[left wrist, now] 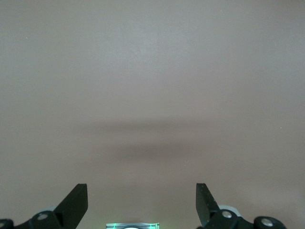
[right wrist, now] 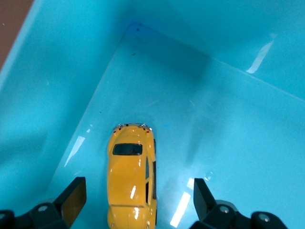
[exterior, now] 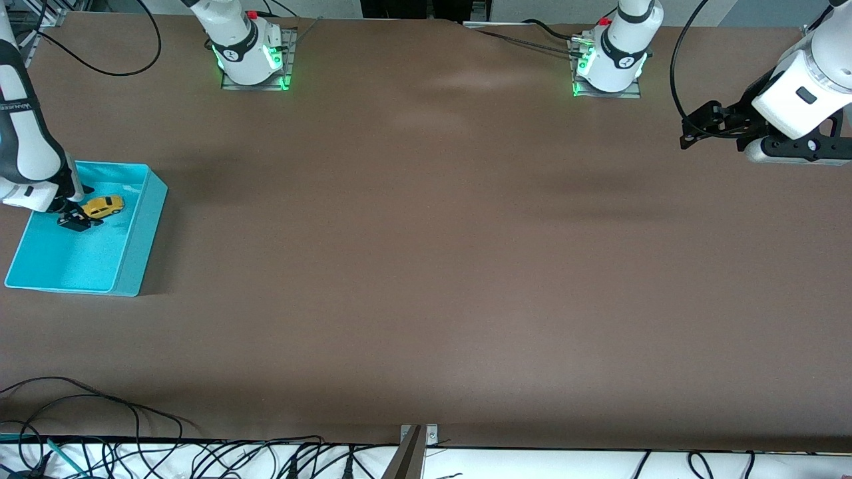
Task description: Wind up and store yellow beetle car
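Front view: the turquoise bin sits on the brown bench at the right arm's end. The yellow beetle car lies on the bin floor, in the half of the bin farther from the front camera. The right hand is down inside the bin, just beside the car. The left hand hangs over bare bench at the left arm's end; that arm waits.

Left wrist view: left hand released, fingers spread wide, only bench surface beneath.

Right wrist view: right hand released, fingers apart on either side of the yellow beetle car, not touching it. Car rests on its wheels on the bin floor, near a corner of the bin.
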Controlling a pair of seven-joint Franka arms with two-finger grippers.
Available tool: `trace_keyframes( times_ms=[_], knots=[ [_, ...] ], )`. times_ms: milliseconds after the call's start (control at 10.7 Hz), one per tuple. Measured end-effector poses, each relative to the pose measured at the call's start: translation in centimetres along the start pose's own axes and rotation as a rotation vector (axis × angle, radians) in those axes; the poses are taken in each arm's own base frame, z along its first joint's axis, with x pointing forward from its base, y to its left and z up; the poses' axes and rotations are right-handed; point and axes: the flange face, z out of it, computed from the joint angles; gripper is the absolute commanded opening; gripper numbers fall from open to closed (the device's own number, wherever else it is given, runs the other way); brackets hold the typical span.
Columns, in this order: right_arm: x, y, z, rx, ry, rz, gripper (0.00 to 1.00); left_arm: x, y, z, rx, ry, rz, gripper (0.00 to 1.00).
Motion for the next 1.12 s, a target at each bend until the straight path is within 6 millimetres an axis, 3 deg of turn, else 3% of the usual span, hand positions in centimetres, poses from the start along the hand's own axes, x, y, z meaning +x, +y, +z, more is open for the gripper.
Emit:
trace_keyframes(
  times_ms=[373, 652, 1118],
  knots=[
    [2.3, 1.7, -7.1, -0.035, -0.045, 0.077, 1.00, 0.0, 0.1, 0.0, 0.000, 0.000, 0.002, 1.00],
    [5.3, 4.2, -10.8, -0.051, -0.064, 0.162, 1.00, 0.0, 0.1, 0.0, 0.000, 0.000, 0.002, 1.00],
    [13.6, 8.8, -18.7, -0.104, -0.096, 0.364, 1.00, 0.0, 0.2, 0.0, 0.000, 0.000, 0.004, 1.00]
  ],
)
